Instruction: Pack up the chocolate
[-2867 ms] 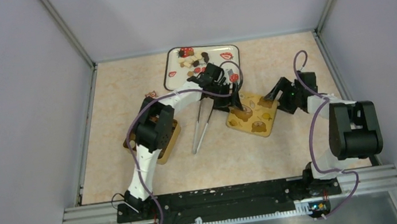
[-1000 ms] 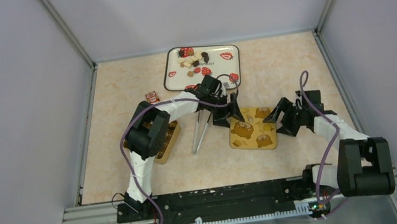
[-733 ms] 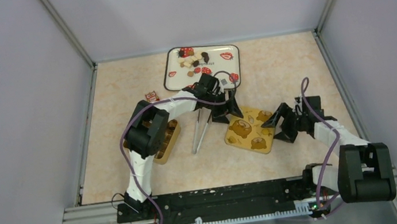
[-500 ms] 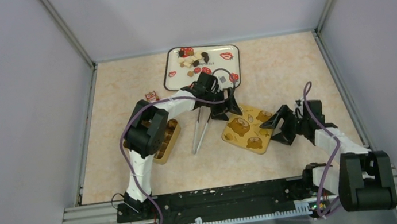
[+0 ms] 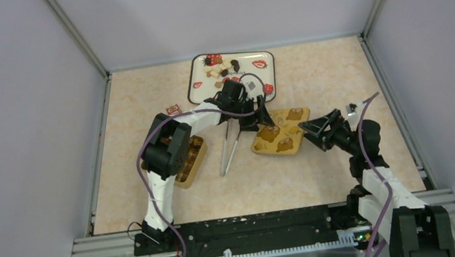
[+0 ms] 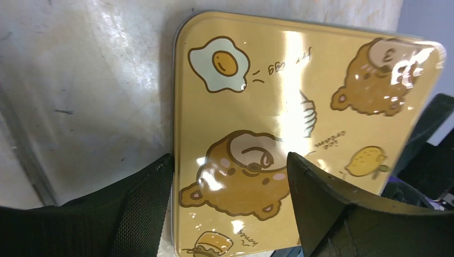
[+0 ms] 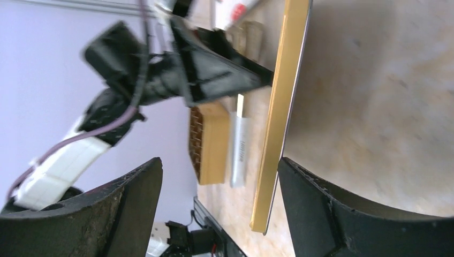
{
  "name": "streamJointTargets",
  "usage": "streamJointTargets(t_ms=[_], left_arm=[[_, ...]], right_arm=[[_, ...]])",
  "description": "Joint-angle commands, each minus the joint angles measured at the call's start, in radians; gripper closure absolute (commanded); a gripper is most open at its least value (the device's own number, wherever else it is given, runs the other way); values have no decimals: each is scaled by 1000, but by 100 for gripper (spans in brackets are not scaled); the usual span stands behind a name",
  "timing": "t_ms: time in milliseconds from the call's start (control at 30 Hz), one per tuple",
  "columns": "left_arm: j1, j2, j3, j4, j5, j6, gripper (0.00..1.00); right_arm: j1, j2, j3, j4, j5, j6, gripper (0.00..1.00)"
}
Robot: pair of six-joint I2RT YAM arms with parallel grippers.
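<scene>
I'd worry about the yellow bear lid (image 5: 281, 136), which is tilted with its right side up off the tabletop (image 5: 324, 76), with an arm at each end. The left jaws are spread wide and down at its far left corner. The right jaws are just as wide and face its right edge, and neither pair has hold of anything. If one pushes while the other blocks, the thin lid could ride up, skid under a finger or flip. It could also knock the metal tongs (image 5: 230, 145) lying just to its left. From the right wrist view I can't quite tell whether the left fingers touch the lid or stop just short.

The chocolate (image 5: 220, 70) lies between neither pair of jaws. It is heaped on the strawberry tray (image 5: 256, 77) at the back, beyond the left jaws and well apart from the right. The gold box (image 5: 194, 165) sits under the left arm.
</scene>
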Motion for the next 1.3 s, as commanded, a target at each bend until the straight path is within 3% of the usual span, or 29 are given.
streamJointTargets(t_ms=[0, 233, 400, 467, 667, 767, 833, 1033, 1133, 1267], left_arm=[[-81, 48, -32, -24, 184, -48, 20], [-83, 50, -65, 30, 218, -74, 20], [-83, 39, -72, 35, 218, -74, 20], [-82, 27, -75, 35, 211, -73, 20], [-62, -62, -71, -27, 158, -34, 20], [-36, -125, -70, -58, 150, -14, 20], [-25, -175, -66, -97, 143, 5, 19], [41, -377, -105, -220, 107, 77, 16], [124, -517, -203, -208, 167, 49, 14], [207, -687, -332, -150, 221, 16, 3]], right_arm=[[17, 2, -31, 316, -33, 124, 22], [41, 164, -67, 591, -19, 240, 22], [65, 242, -31, 585, -4, 212, 29], [65, 233, -8, 500, 3, 161, 38], [65, 110, 148, -144, 119, -156, 76], [65, 78, 189, -281, 147, -231, 99], [65, 90, 208, -295, 113, -253, 100], [65, 151, 264, -159, -40, -225, 100], [65, 165, 274, 22, -127, -141, 100], [114, 204, 294, 310, -205, 2, 100]])
